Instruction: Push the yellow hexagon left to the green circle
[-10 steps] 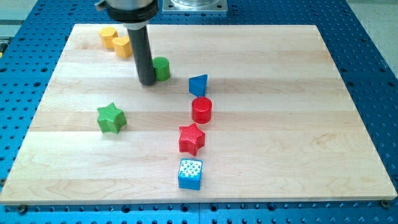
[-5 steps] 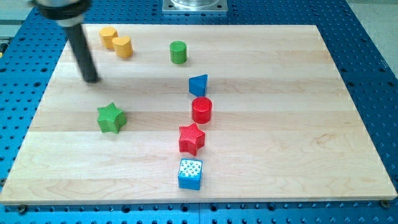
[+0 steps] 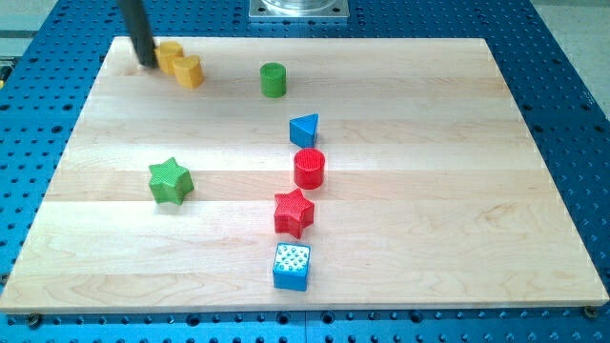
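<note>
Camera view: smooth yellow hexagon, wooden board

Pale wood board, smooth; smooth red cylinder.

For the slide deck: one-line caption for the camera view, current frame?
My tip sits at the left side of the yellow hexagon, with the green circle well off to the view's right.

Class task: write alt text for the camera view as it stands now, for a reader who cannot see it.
My tip sits at the left side of the yellow hexagon near the wooden board's top-left corner, with a second yellow block beside it and the green circle further right. A green star lies lower left; a blue triangle, red circle, red star and blue cube line the middle.
</note>
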